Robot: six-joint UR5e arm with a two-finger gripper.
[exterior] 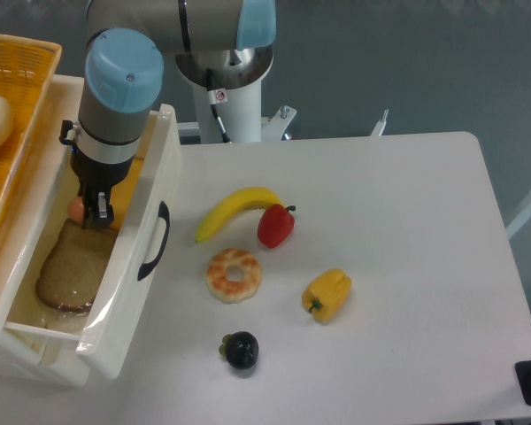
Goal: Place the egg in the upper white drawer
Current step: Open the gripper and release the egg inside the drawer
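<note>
While lowered inside the upper white drawer (133, 266), the pincer (95, 211) touches the egg (75, 209), its opening unclear.

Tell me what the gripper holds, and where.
Cannot tell. The gripper is inside the drawer, beside the egg; whether its fingers grip it is unclear.

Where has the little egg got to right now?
The egg is inside the upper white drawer at the left, beside the gripper, just above the bread slice.
</note>
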